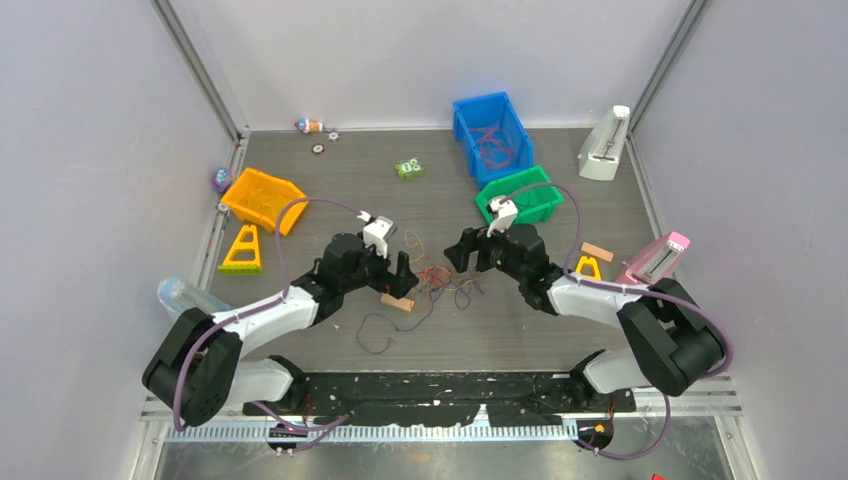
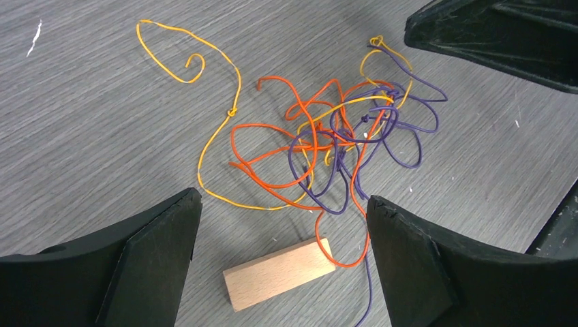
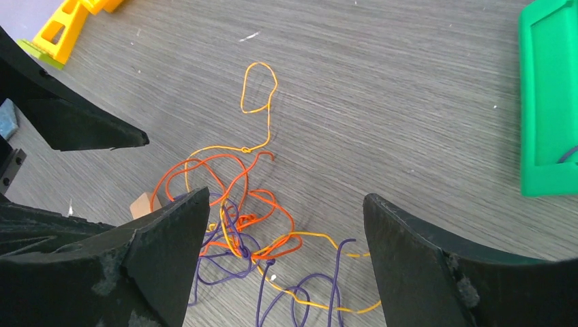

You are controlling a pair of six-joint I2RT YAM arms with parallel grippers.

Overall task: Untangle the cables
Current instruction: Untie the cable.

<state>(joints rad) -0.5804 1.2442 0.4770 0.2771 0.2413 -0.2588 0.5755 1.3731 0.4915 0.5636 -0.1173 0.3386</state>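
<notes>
Fingers (image 2: pixel 153 262) of the left gripper (image 1: pixel 404 272): spread wide, holding nothing, tips above the table (image 1: pixel 560 330) on either side of a wooden block (image 2: pixel 279 274).

Right gripper (image 1: pixel 467 254): fingers likewise spread wide, nothing between them.

Left arm: reaches from its base at the near edge inward to the table's middle, wrist bent down, gripper facing right toward the tangle.

Right arm: mirrors it from the other side, gripper facing left. The two grippers stand near each other, apart, with the tangle between and below them.

Cables (image 2: pixel 320 139): one loose knot of orange, yellow and purple wires lying flat at the table's middle, just beyond the wooden block. An orange strand touches the block's right end. A yellow strand runs out from the knot and ends in a small curl. A purple strand runs out from the knot toward the front edge and curls there.

Table: dark grey, wood-grain finish.

At the back:
- blue bin (image 1: pixel 462 125) with reddish wire inside
- green bin (image 1: pixel 548 203) just in front of it
- white wedge-shaped object (image 1: pixel 603 152), far right

At the left:
- orange bin (image 1: pixel 262 198)
- yellow triangular stand (image 1: pixel 243 250)

At the right edge: pink-topped object (image 1: pixel 655 260).

Enclosure: pale grey walls on three sides, metal posts in the back corners.
</notes>
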